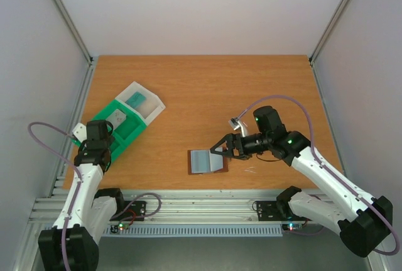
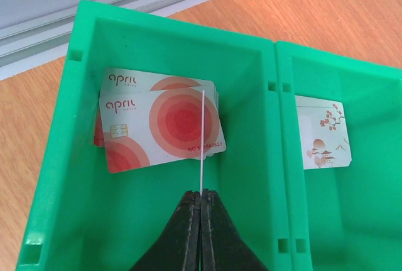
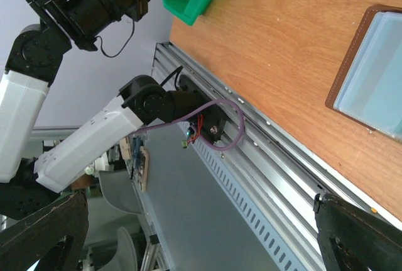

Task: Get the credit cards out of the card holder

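Left gripper [image 2: 201, 193] pinching card [image 2: 203, 139], green tray [image 2: 251, 63] beneath

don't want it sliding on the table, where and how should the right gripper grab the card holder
Take the card holder by the outer edge of its right flap, coming from the right, where the right gripper sits open. It lies opened flat, grey-blue faces up, so only thin edges offer purchase, and that flap looks slightly raised. The left gripper is shut on a card.

The end effector [image 2: 201, 194] pinches an edge-on card [image 2: 203, 139] over red cards [image 2: 157, 134].
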